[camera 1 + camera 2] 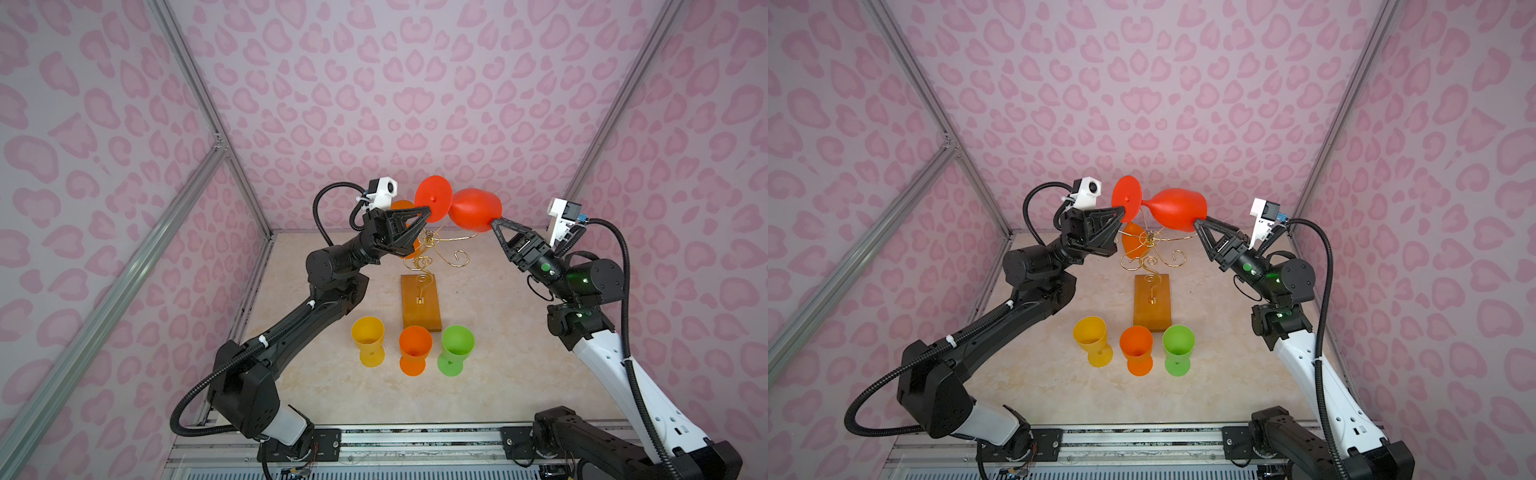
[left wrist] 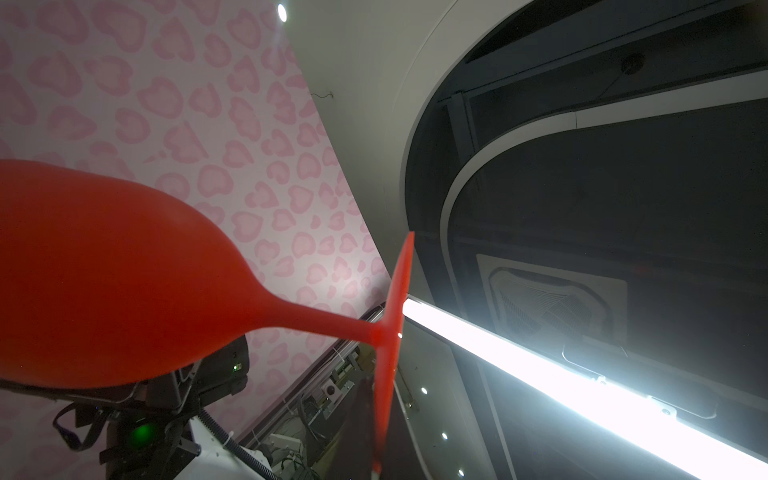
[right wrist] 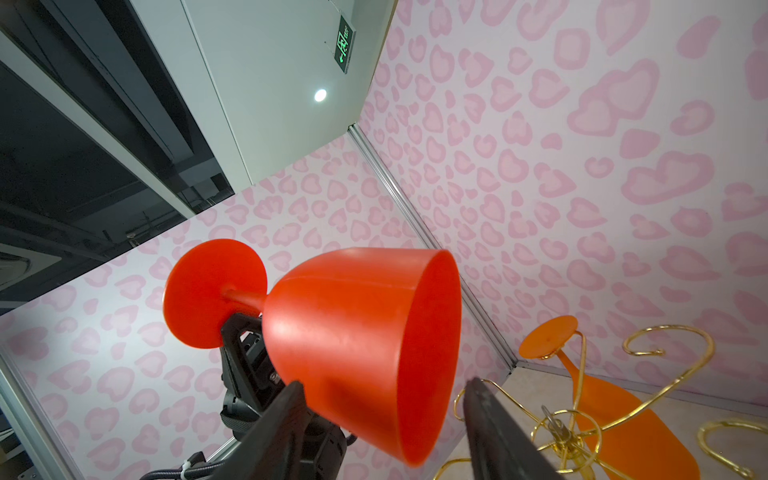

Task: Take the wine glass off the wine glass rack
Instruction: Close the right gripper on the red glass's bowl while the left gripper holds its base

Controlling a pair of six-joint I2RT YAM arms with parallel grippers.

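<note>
my left gripper (image 1: 429,212) was clamped on the foot of the red wine glass (image 1: 473,208), sideways in the air above the wine glass rack (image 1: 415,316); my right gripper (image 3: 384,382) gaped around its bowl.

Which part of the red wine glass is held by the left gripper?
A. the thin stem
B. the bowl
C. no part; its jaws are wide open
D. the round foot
D: in a top view the left gripper is shut on the lower edge of the round foot of the red wine glass, which lies sideways in the air.
</note>
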